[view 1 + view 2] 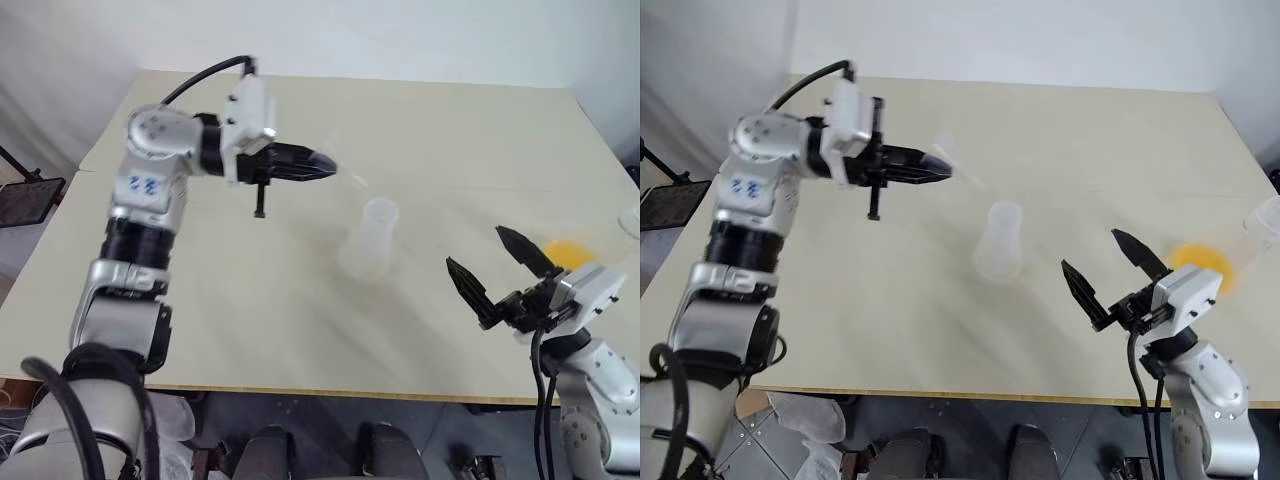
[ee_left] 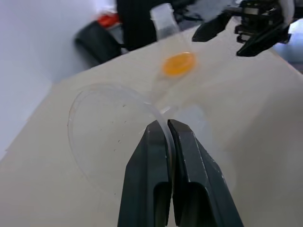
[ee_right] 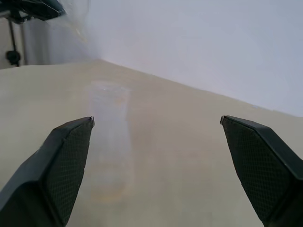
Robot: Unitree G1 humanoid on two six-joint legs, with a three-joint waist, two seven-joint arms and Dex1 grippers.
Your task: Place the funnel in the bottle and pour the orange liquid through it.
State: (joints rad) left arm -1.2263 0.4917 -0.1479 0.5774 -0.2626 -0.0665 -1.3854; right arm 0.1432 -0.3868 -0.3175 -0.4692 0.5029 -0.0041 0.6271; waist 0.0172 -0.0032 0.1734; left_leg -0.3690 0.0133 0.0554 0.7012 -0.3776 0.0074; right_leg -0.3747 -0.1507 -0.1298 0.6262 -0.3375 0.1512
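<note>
Funnel (image 2: pixel 111 132) pinched by its rim in left pincer (image 2: pixel 168 127), spout sideways.

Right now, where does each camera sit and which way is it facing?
Left eye: head, looking down over the table; both arms show.
Right eye: same scene, alongside.
Left wrist: along the left tool, shut on the funnel, toward the orange liquid.
Right wrist: between the open right tool fingers, toward the bottle.
Shared: both eyes show the bottle mid-table.
</note>
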